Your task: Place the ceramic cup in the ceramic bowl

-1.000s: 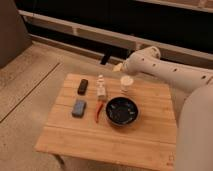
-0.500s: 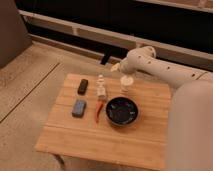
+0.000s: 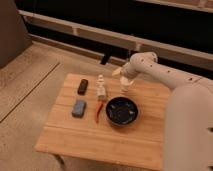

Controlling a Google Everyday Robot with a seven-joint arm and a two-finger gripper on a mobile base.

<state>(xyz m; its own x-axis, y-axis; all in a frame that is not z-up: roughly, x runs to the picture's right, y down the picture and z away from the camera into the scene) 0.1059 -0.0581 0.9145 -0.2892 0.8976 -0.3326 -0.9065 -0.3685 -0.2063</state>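
Task not done yet. Bowl (image 3: 122,111) sits empty on the table (image 3: 150,135), nothing inside it.

Cup (image 3: 125,90) is just behind bowl's far rim, outside it. It rests on the wood.

Gripper (image 3: 125,83) is still coming down toward the cup, arm coming in from bowl's right and bending down behind it. The claw is part open, not clamped on the cup.

Judgement: approx. pre-grasp stage, i.e. early to mid task. Left to do: secure cup, lift clear of the rim, carry it toward the front over bowl's centre, lower and let go.

Other stuff, all left of bowl: red strip (image 3: 99,112) just beside it, white bottle (image 3: 101,88), grey block (image 3: 78,108), dark item (image 3: 83,86). None in the path.
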